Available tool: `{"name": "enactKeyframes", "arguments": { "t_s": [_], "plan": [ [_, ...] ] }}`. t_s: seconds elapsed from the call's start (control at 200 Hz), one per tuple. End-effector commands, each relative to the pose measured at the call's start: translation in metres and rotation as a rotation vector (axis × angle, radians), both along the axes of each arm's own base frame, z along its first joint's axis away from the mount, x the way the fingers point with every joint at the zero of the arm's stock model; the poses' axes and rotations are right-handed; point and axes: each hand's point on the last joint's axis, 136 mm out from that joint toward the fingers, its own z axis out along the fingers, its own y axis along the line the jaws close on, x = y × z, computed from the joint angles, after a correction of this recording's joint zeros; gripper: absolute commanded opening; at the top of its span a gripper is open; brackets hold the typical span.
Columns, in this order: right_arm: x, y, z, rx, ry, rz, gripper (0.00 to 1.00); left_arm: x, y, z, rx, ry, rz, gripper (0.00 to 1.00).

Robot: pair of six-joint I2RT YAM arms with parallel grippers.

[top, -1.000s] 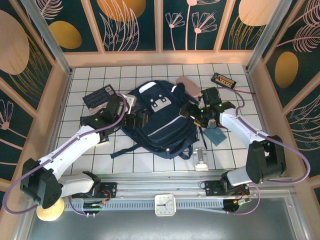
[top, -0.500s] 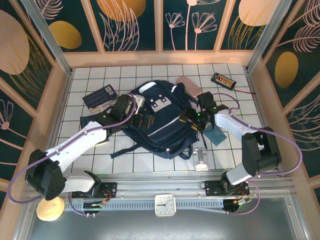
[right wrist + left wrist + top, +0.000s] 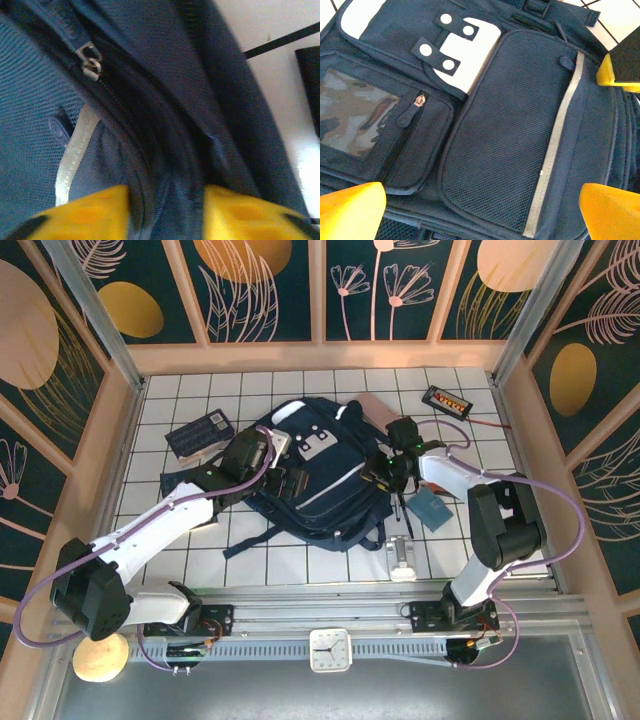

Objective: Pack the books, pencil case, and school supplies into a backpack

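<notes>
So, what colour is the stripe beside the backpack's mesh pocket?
The stripe is pale silvery grey; the left wrist view shows it best.

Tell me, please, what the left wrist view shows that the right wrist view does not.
Only left wrist: the window pocket and white patch on the front of the backpack, with the left claw open above them. Only right wrist: the right claw pinching a fold of the fabric, and a thin black pen. Both: the navy backpack, its mesh pocket and its pale stripe.
</notes>
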Motion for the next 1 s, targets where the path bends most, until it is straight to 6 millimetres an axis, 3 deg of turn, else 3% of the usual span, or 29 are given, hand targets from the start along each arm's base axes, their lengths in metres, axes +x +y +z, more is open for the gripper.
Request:
{"name": "enactKeyframes", "arguments": {
  "t_s": [0.0, 0.05, 0.3, 0.405, 0.601, 0.731, 0.816, 0.961, 0.996],
  "plan": [
    [0.008, 0.012, 0.008, 0.012, -0.034, 0.007, 0.14, -0.004, -0.003, -0.004, 0.033, -0.011, -0.030, 0.99],
    [0.007, 0.015, 0.010, 0.020, -0.033, 0.010, 0.05, -0.005, -0.006, -0.006, 0.035, -0.009, -0.042, 0.99],
    [-0.005, 0.022, 0.028, 0.032, -0.051, 0.031, 0.00, -0.028, -0.037, -0.031, 0.106, 0.022, -0.201, 0.99],
    [0.000, 0.029, 0.050, 0.070, -0.092, 0.031, 0.00, -0.036, -0.049, -0.041, 0.126, 0.035, -0.240, 0.99],
    [0.005, 0.047, 0.106, 0.171, -0.150, 0.008, 0.00, -0.031, -0.081, -0.032, 0.148, -0.013, -0.293, 0.99],
    [0.003, 0.056, 0.127, 0.246, -0.154, -0.020, 0.00, -0.032, -0.104, -0.033, 0.140, -0.040, -0.333, 0.99],
    [-0.001, 0.059, 0.134, 0.278, -0.144, -0.034, 0.00, -0.026, -0.112, -0.040, 0.176, -0.049, -0.307, 0.99],
    [-0.006, 0.064, 0.150, 0.328, -0.147, -0.047, 0.00, 0.003, -0.112, -0.040, 0.259, -0.087, -0.159, 0.99],
    [-0.006, 0.064, 0.152, 0.332, -0.150, -0.048, 0.00, 0.007, -0.117, -0.052, 0.281, -0.065, -0.157, 0.99]
  ]
}}
